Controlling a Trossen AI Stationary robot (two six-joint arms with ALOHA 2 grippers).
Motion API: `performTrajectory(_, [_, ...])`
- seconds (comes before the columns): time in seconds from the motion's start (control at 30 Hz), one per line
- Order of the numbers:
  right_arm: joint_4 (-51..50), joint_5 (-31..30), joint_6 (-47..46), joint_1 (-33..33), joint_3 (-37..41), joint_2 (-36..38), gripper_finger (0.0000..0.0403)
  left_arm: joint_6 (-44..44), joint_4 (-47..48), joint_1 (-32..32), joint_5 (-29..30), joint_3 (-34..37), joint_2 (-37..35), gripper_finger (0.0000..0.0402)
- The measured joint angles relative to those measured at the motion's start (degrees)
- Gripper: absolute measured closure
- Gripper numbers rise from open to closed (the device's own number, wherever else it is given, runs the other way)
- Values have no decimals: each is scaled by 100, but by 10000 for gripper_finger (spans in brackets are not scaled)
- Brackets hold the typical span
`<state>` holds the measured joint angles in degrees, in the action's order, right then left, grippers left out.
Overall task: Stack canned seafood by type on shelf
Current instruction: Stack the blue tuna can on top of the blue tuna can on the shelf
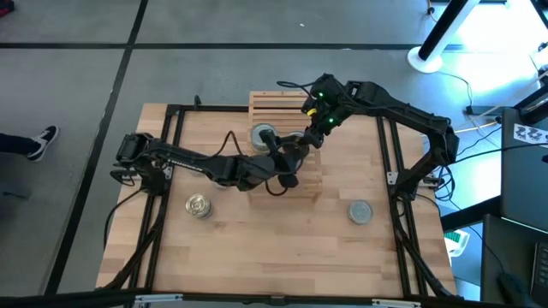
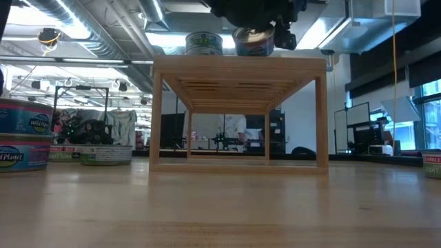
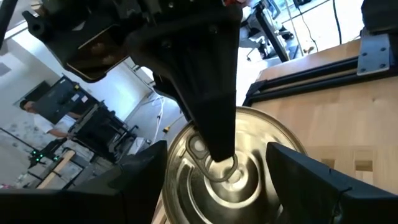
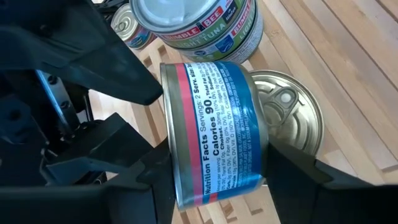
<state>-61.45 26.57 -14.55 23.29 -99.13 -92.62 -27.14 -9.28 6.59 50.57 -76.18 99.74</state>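
The slatted wooden shelf (image 1: 278, 107) stands at the table's far middle, and both grippers meet over it. My right gripper (image 4: 224, 183) is shut on a can with a blue and red label (image 4: 214, 130), tipped on its side above a golden ring-pull can (image 4: 295, 118) that rests on its base on the slats. A grey-topped tuna can (image 1: 261, 135) sits beside them on the shelf. My left gripper (image 3: 230, 180) is open and level; its fingers stand on either side of the held can's golden top. I cannot tell whether they touch it. My right gripper pinches the can by its two flat ends; one finger (image 3: 214, 118) lies across the golden ring-pull top (image 3: 255, 146), the other is on the bottom end. The fingers slant down from the far right. The can lies on its side over the shelf, top toward my left gripper.
On the tabletop a golden-topped can (image 1: 199, 205) lies at the near left and a grey-topped can (image 1: 360, 211) at the near right. More cans (image 2: 24, 141) show at the low view's left edge. Black frame rails (image 1: 171, 162) run along both sides.
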Motion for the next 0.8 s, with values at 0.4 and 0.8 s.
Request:
performTrajectory(0.4, [13, -213, -14, 0, 0, 0, 173, 15, 142, -4, -2, 0, 0, 130])
performTrajectory(0.8, [-3, -342, -17, 0, -2, 0, 160, 15, 140, -111, -14, 0, 0, 130])
